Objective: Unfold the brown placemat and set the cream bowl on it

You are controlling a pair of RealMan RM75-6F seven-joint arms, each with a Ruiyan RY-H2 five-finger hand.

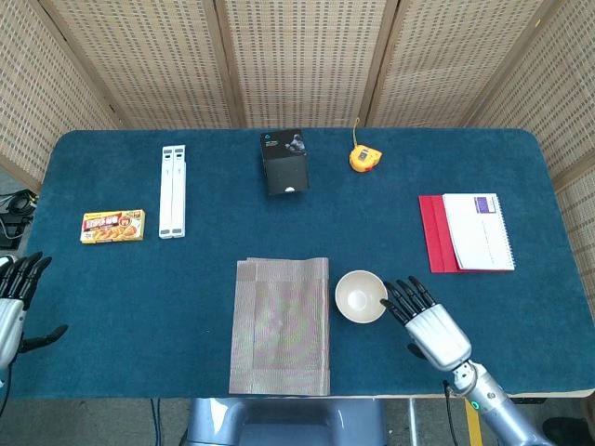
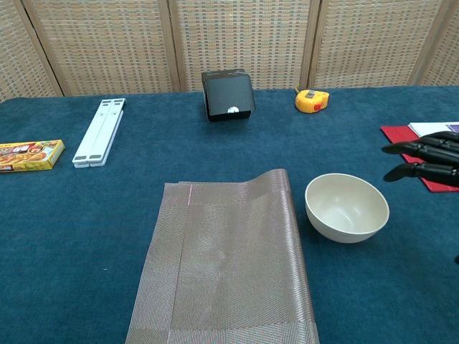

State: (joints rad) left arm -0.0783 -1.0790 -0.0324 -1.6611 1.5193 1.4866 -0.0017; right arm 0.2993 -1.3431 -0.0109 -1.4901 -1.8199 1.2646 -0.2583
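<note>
The brown placemat point(image 1: 281, 325) point(image 2: 228, 269) lies folded near the table's front edge, its far right corner curling up slightly. Just to its right stands the cream bowl point(image 1: 361, 296) point(image 2: 346, 207), upright and empty. My right hand point(image 1: 429, 325) point(image 2: 427, 160) hovers beside the bowl's right side with fingers spread, holding nothing and apart from the rim. At the far left edge of the head view, my left hand point(image 1: 16, 302) is open with fingers apart, over the table's left edge; the chest view does not show it.
A black box point(image 1: 284, 163), a yellow tape measure point(image 1: 363, 158), a white folding stand point(image 1: 173, 190) and a yellow food box point(image 1: 112, 226) lie across the back and left. A red folder with a white notebook point(image 1: 469, 232) sits at the right.
</note>
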